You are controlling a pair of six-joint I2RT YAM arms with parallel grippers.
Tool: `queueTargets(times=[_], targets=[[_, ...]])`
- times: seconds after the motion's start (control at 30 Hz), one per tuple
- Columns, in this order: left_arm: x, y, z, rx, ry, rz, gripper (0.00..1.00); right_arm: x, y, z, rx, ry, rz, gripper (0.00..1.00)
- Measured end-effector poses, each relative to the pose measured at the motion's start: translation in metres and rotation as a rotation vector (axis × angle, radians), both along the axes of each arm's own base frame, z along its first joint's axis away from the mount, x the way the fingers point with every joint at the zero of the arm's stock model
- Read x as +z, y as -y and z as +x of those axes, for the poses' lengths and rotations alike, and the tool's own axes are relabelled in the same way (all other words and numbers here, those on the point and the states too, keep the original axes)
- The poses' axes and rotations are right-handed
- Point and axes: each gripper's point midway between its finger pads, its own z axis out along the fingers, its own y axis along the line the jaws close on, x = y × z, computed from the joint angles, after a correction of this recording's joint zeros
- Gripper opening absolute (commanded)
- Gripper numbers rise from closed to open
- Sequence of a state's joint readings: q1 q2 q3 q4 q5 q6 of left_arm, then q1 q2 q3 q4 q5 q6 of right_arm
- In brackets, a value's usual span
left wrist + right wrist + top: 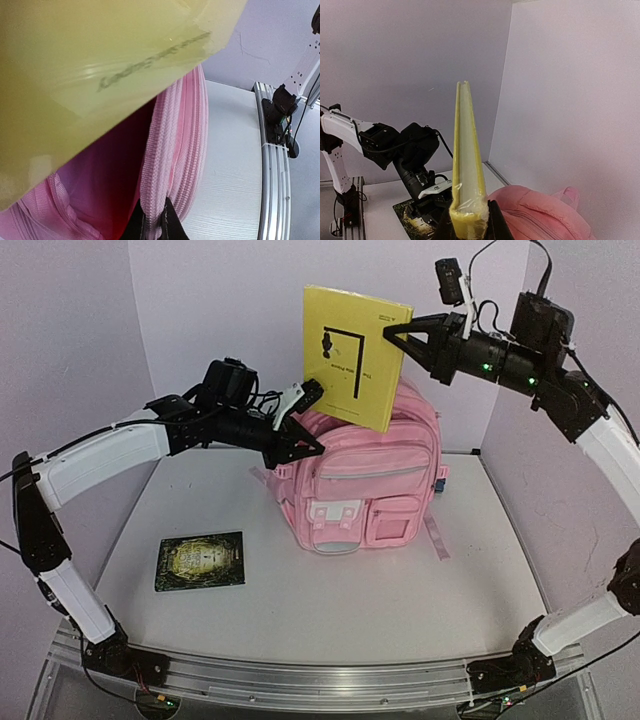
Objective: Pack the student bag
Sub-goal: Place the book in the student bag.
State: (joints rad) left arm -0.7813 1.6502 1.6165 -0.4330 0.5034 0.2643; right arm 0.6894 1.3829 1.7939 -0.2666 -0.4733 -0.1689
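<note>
left tool: clenched on the bag's pink rim | right tool: grasping yellow book, held upright just above the bag | bag: standing mid-worktop toward the far side, pockets facing near | dark book: flat on worktop, near left, apart from bag

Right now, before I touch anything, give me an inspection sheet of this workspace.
Surface: white table, no spills seen.
Job's things: large light-pink fabric backpack upright, top open; thin yellow book held over the opening; dark green book flat on the table, left of the backpack.
Clutter: nothing seen.
Grippers: left gripper shut on the backpack's rim; right gripper shut on the yellow book.
Cables: black leads along the right arm's wrist.
Surroundings: pale walls on three sides; metal rail at near edge.
</note>
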Motion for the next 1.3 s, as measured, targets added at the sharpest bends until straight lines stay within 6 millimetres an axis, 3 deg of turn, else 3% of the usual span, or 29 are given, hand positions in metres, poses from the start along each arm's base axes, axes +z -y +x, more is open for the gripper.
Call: queueTargets(times=[0.13,0.3,0.5,0.8,1.03,1.2,1.3], targets=[[-0.002,0.000,-0.006,-0.024,0.033,0.025,0.00,-0.006,0.001,0.017,0.045,-0.002,-0.024,0.00],[-0.006,0.000,-0.016,-0.064,0.072,0.058,0.00,-0.007,0.017,0.045,0.080,-0.024,-0.021,0.00],[-0.008,-0.003,-0.023,-0.082,0.089,0.071,0.00,-0.014,0.023,0.047,0.161,-0.043,-0.026,0.00],[-0.008,-0.005,-0.027,-0.085,0.088,0.072,0.00,-0.069,0.042,0.065,0.221,-0.173,-0.063,0.00],[-0.009,-0.006,-0.028,-0.085,0.081,0.075,0.00,-0.080,0.049,0.062,0.257,-0.192,-0.063,0.25],[-0.009,-0.005,-0.028,-0.084,0.077,0.074,0.00,-0.093,0.050,0.070,0.222,-0.214,-0.068,0.55],[-0.008,-0.005,-0.028,-0.085,0.075,0.071,0.00,-0.098,0.052,0.075,0.190,-0.216,-0.071,0.61]])
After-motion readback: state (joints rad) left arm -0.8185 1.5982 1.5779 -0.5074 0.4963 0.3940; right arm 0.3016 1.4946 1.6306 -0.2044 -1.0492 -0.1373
